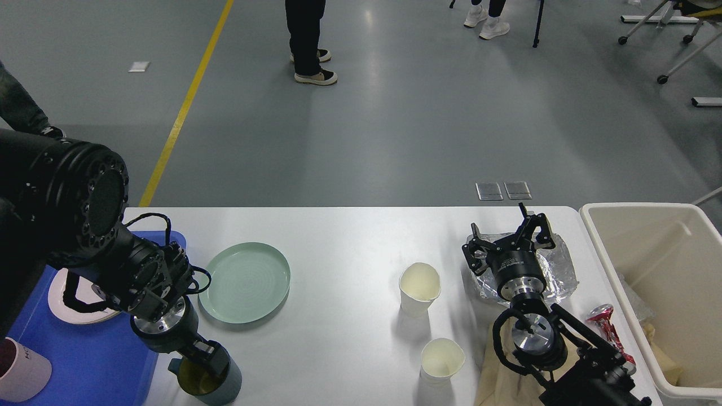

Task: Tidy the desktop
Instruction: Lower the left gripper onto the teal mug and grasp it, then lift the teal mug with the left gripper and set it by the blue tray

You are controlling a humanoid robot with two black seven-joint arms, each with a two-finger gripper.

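The desk spreads white across the lower half of the view, and the left gripper dips into the mouth of the grey-green mug at the desk's near left edge. Its fingers are dark and partly inside the cup, so I cannot tell whether they pinch the wall or stand loose. The right gripper hangs spread apart, holding nothing, over the crumpled foil near the far right corner.

The main risk, as I judge it, is at the mug. If only one finger sits inside and the pinch on the rim is thin, lifting could let the mug swing or slip and knock onto the blue tray or off the near edge. The mug stands just beside the green plate, so a sideways pull could shove the plate. On the right, the arm's bulk stands near two paper cups, which would tip at a light brush.

The mug's base is cut off by the lower edge, and a pink cup on the tray by the left edge. The left arm hides much of the pale plate. The crushed can lies beside the beige bin, whose contents are hard to make out.
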